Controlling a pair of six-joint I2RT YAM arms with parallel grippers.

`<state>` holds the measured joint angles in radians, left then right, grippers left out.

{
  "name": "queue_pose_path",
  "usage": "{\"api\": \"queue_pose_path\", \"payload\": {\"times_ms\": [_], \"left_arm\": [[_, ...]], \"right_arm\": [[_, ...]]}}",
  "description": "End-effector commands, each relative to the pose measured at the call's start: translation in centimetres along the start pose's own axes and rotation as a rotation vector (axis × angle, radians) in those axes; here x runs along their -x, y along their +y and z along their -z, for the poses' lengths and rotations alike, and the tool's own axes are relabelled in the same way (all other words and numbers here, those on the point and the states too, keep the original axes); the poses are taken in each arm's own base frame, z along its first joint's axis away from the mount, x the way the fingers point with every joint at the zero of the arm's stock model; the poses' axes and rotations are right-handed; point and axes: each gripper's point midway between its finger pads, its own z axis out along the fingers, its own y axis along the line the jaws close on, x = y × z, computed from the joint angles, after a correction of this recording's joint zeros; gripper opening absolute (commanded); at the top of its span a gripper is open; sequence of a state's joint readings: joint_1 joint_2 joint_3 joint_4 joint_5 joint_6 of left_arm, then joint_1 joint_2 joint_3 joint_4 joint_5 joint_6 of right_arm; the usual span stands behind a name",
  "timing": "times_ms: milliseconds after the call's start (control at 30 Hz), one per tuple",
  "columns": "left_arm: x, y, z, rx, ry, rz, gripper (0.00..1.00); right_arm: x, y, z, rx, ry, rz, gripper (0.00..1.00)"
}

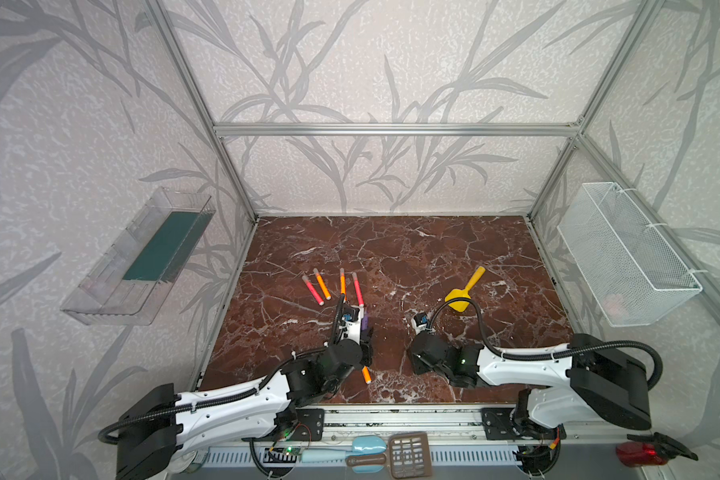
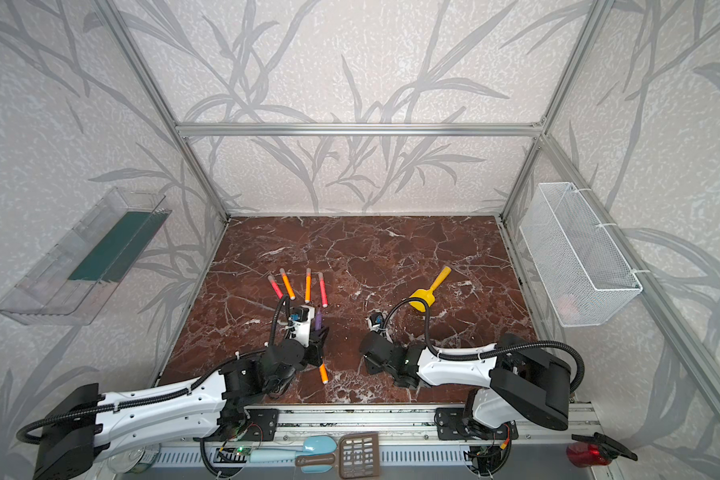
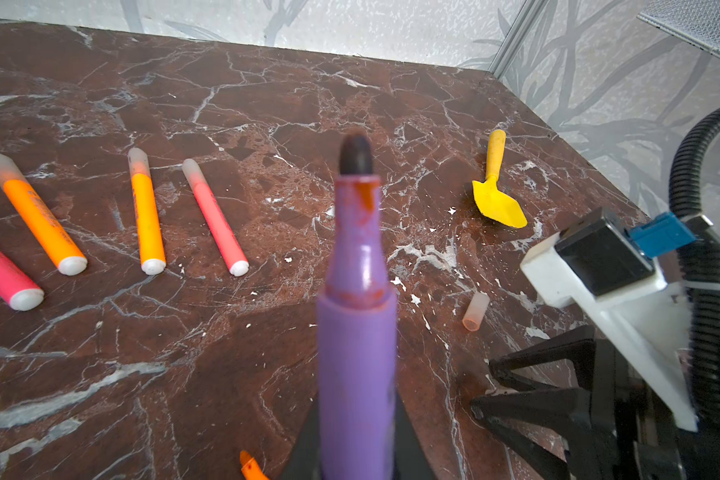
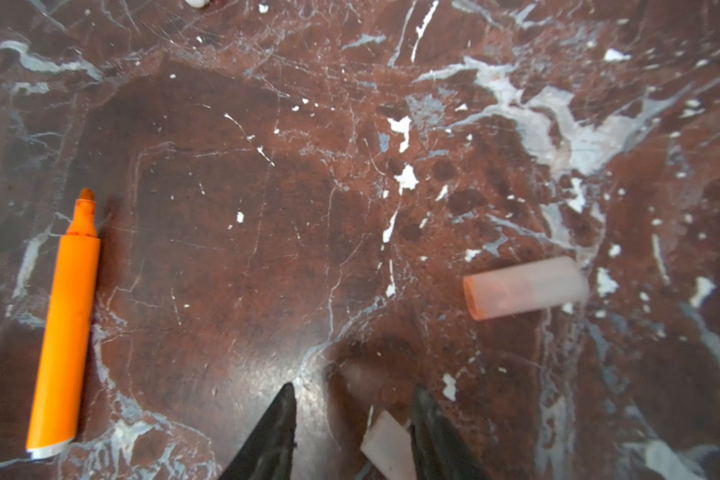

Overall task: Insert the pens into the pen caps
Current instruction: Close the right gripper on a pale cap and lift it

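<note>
Purple pen [image 3: 356, 332] points tip-first (uncapped) toward back wall [image 3: 350, 25]

Beneath your right gripper [image 4: 354, 399] spreads the marble tabletop [image 1: 433, 249], red-brown and veined white. Past your left gripper [image 1: 366, 332] rises pale wallpaper [image 1: 371, 62] with grey leaves, framed in aluminium bars [image 1: 395, 129]. Outboard of it hangs a clear wall shelf [image 1: 113, 291]. The light is soft and even.

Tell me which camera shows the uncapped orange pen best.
The right wrist view: the uncapped orange pen lies there whole, from bare tip to pale end. In both top views it is small, its tip end hidden behind the left arm. The left wrist view catches only its tip at the frame edge.
</note>
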<state>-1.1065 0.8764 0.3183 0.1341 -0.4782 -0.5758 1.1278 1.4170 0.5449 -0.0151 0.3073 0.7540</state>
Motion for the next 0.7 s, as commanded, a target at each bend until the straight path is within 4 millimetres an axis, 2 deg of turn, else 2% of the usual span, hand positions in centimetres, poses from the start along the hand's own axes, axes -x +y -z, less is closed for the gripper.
{"api": "queue_pose_path", "payload": {"times_ms": [0, 200, 400, 667], "left_arm": [[0.2, 0.6, 0.2, 0.028, -0.016, -0.003, 0.0], [0.2, 0.6, 0.1, 0.028, -0.015, 0.0, 0.0], [0.2, 0.6, 0.1, 0.027, -0.015, 0.004, 0.0], [0.1, 0.6, 0.1, 0.028, -0.015, 0.005, 0.0]], "right_arm": [[-0.1, -1.0, 0.4, -0.064, 0.002, 0.052, 0.45], [-1.2, -1.1, 0.2, -0.066, 0.056, 0.083, 0.45], [-1.8, -1.0, 0.5, -0.065, 0.071, 0.099, 0.4], [-2.3, 0.1, 0.8, -0.024, 0.083, 0.112, 0.35]]}}
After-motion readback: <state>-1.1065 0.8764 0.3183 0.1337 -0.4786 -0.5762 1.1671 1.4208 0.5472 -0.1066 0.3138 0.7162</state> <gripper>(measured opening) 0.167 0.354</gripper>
